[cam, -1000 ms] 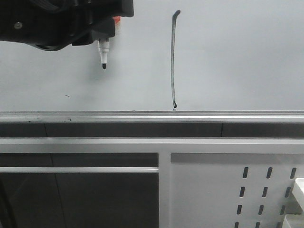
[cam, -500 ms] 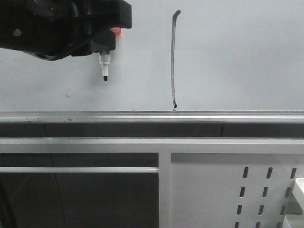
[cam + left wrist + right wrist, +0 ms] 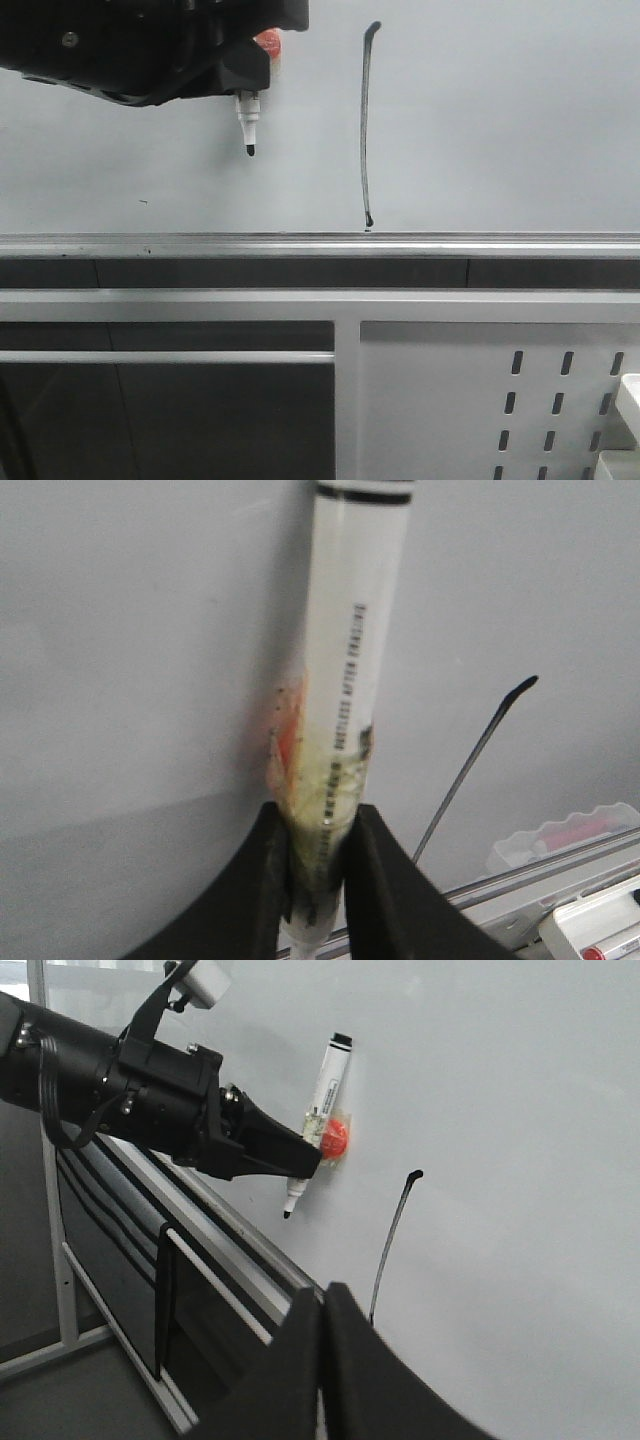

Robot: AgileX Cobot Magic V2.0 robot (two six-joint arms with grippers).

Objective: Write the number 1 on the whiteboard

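The whiteboard fills the upper half of the front view. On it stands the number 1, a thin black near-vertical stroke with a hook at the top and a blob at the bottom, also seen as number 1 and number 1. My left gripper is shut on a white marker pen, tip down, left of the stroke. The wrist view shows the left gripper clamped on the marker's barrel. My right gripper is shut and empty, back from the board.
A silver rail runs along the board's lower edge, with dark panels below it. A white perforated panel is at lower right. An orange-red lump sits on the marker at the fingers. A tiny dark speck marks the board.
My left gripper has carried the marker to the right, closer to the drawn stroke. The stroke itself looks the same.
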